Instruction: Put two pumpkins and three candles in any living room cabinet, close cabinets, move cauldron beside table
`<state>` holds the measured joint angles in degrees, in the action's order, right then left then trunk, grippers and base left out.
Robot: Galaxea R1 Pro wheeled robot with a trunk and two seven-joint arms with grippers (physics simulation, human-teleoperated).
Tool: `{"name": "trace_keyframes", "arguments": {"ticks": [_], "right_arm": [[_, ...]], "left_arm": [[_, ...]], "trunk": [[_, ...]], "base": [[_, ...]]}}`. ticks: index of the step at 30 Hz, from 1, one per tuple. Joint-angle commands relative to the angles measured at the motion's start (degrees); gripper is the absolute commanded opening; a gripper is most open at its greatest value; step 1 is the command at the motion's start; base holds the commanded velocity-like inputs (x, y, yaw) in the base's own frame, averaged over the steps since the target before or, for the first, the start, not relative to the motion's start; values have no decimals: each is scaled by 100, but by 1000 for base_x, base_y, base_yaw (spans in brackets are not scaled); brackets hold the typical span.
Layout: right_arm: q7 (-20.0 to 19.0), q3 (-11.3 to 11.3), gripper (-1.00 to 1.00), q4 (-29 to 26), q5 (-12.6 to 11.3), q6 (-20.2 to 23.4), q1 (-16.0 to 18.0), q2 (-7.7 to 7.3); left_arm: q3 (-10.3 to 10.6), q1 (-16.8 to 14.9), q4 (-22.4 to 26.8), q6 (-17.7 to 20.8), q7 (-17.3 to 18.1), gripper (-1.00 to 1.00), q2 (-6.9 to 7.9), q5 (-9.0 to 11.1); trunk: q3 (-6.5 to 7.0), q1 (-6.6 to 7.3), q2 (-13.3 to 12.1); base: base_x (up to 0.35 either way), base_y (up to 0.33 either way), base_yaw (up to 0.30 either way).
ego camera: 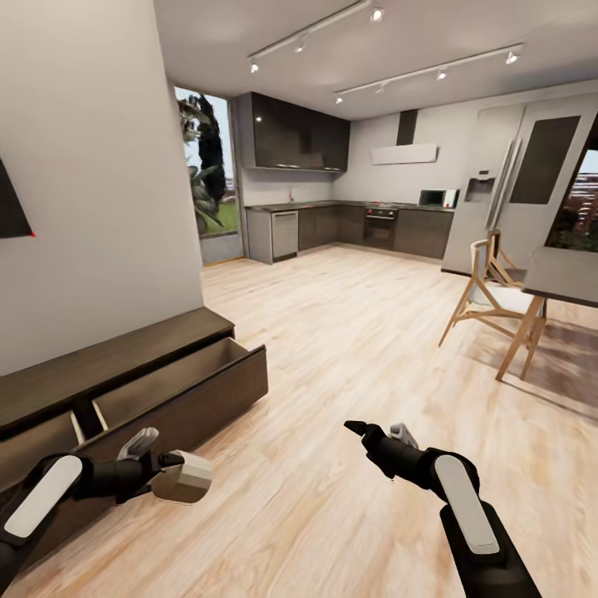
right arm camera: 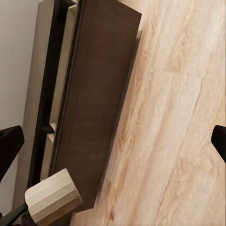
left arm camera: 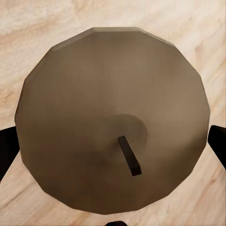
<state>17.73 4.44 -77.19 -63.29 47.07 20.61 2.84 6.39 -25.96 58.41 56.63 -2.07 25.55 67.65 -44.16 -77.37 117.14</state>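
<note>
**Candle held on its side in front of the open cabinet**

Your left gripper was closed around one candle, a finger on each side of it, and it hung above the wood floor just in front of the cabinet. The candle lay on its side: its long axis ran roughly level, continuing the line of your forearm, with the far flat end facing away from the cabinet front and out over the floor. It looked like a short, stubby faceted cylinder, pale beige with a greyer shaded side. In the left wrist view you looked straight onto its many-sided end face, brownish-grey there, with a short dark wick leaning out of a shallow round dip near the middle, and dark fingertips at both edges of the candle.

The cabinet was a long, low, dark brown unit against the white wall. Its drawer stood pulled out towards the floor, showing a lighter brown inside. The right wrist view showed the same candle right by that dark front.

Your right gripper hovered over the floor well away from the cabinet, on the candle's far side, with its fingers spread apart and nothing between them.
</note>
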Motion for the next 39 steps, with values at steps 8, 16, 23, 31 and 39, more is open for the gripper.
{"name": "trace_keyframes", "arguments": {"ticks": [8, 16, 23, 31, 39], "right_arm": [[62, 13, 100, -21, -61, 11, 4, 1], [58, 13, 100, -14, -61, 4, 4, -1], [64, 13, 100, -16, -61, -12, 4, 1], [64, 13, 100, -7, -57, -21, 4, -3], [69, 13, 100, 2, -54, -31, 4, -3]], "left_arm": [[53, -5, 4, 6, -21, -100, 3, 77], [86, -5, -10, 4, -28, -100, -175, 58], [141, -5, -13, 5, -22, -100, -275, -112], [147, -5, 47, 5, -22, -100, -385, -119], [147, -13, 167, 6, -2, -100, -487, -111]], "trunk": [[-6, -3, 3], [26, -3, 3], [73, -3, 3], [126, -3, 3], [270, 107, -198]], "base": [[325, -5, 0], [315, -104, 103], [281, -161, 185], [100, -68, 187], [3, -2, 187]]}}
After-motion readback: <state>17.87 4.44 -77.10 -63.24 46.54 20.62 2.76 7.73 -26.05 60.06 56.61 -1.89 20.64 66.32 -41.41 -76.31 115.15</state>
